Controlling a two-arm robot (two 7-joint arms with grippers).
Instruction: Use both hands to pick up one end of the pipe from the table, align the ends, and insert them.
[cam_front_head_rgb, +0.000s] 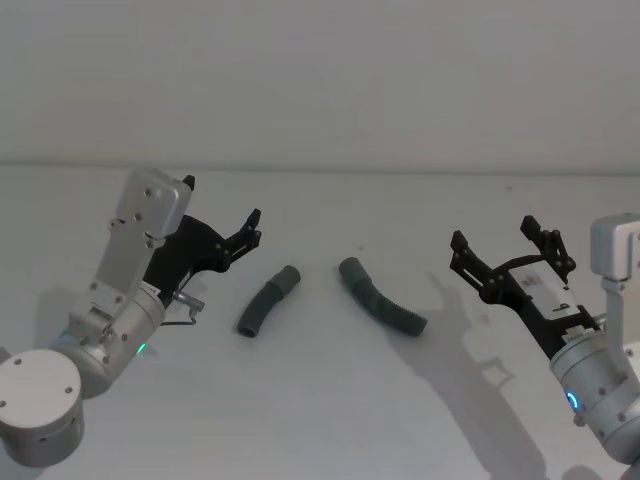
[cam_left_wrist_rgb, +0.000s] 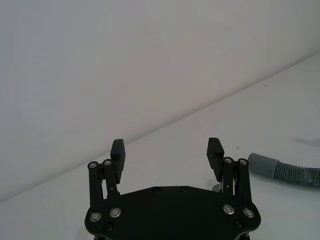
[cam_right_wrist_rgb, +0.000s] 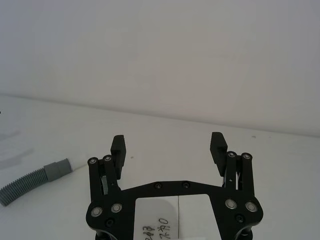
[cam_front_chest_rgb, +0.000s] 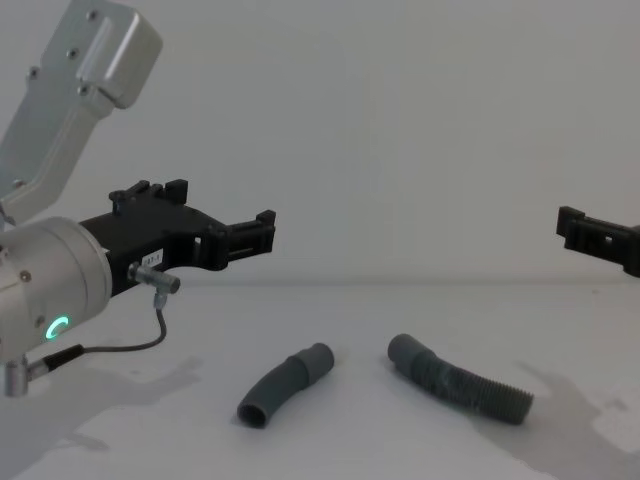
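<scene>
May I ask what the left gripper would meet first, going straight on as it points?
Probably nothing nearby: the black skeletal left gripper points over bare white table toward the wall; the dark grey ribbed hose lies off to one side.

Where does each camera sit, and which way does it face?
Head: above, facing down at the table; left gripper and right gripper flank short hose and long hose.
Chest: low, facing across; left gripper large, right gripper at edge.
Left wrist: behind the open left gripper; a cuff beyond.
Right wrist: likewise, right gripper.
Shared: head and chest show both hoses.
</scene>
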